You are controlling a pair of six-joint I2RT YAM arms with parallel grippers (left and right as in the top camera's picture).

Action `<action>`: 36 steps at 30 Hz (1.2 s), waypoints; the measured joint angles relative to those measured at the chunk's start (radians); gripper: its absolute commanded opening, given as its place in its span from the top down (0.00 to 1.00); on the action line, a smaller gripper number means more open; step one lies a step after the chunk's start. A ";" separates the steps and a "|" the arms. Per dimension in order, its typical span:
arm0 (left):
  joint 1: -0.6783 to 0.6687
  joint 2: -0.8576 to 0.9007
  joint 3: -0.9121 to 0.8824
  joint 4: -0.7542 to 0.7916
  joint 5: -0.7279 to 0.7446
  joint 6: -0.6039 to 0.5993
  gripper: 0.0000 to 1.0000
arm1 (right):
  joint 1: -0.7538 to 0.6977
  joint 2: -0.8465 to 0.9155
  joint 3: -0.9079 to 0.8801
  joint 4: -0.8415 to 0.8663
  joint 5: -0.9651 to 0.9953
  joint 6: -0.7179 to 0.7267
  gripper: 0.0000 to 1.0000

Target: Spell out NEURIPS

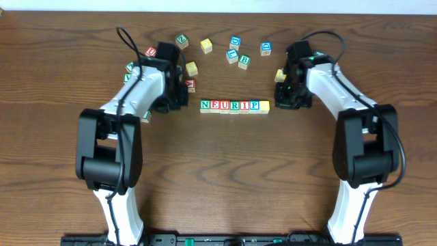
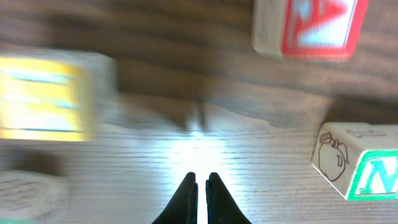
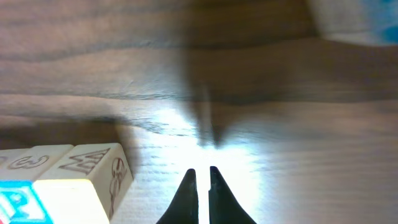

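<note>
Overhead cam: the NEURIPS row point(image 1: 234, 106) sits mid-desk point(image 1: 225, 178), btw the two arms, seven cubes touching side by side in one straight line. Reading L to R: N, E, U, R, I, P, then a yellow-topped cube point(image 1: 264, 106) in the last slot. No letter is legible on that yellow top at this res, so I can't confirm it reads S. Spare cubes point(image 1: 235, 42) lie scattered behind the row, well apart from it.

Left wrist cam: left claw point(image 2: 202, 177) is pinched nearly closed, just a sliver of gap, nothing in it, over bare wood. N cube point(image 2: 360, 168) w/ green letter is off to its right, prob. the row's first cube. A red-letter cube point(image 2: 311, 28) and a blurred yellow cube point(image 2: 43, 99) lie further off, none touching the fingers.

Right wrist cam: right claw point(image 3: 202, 171) same story, fingers almost together, empty, over bare wood. The yellow-topped cube and the P cube point(image 3: 15, 202) next to it show at bottom left, beside the claw but not touching.

Progress, my read: approx. all done. Six letters are placed in order, the seventh slot is filled, spacing is tight and the line even. Left to do: maybe verify the last cube's face, nudge if needed, then pull both arms clear w/o clipping the row ends, since each claw is near one end.
</note>
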 measured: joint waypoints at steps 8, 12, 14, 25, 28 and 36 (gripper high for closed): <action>0.092 -0.161 0.117 -0.064 -0.049 0.018 0.92 | -0.053 -0.194 -0.001 -0.019 0.006 -0.026 0.93; 0.142 -0.319 0.130 -0.068 -0.059 0.022 0.92 | -0.056 -0.272 -0.001 -0.023 0.007 -0.040 0.91; 0.164 -0.395 0.137 -0.067 -0.060 0.022 0.92 | -0.055 -0.298 -0.001 -0.023 0.007 -0.042 0.90; 0.170 -0.369 0.144 -0.066 0.040 0.022 0.92 | -0.055 -0.312 -0.001 -0.029 0.006 -0.047 0.88; 0.164 -0.285 0.143 -0.066 0.087 0.021 0.93 | -0.055 -0.312 -0.001 -0.030 0.006 -0.047 0.86; 0.090 -0.113 0.142 -0.011 0.153 0.022 0.92 | -0.055 -0.312 -0.001 -0.030 0.007 -0.048 0.84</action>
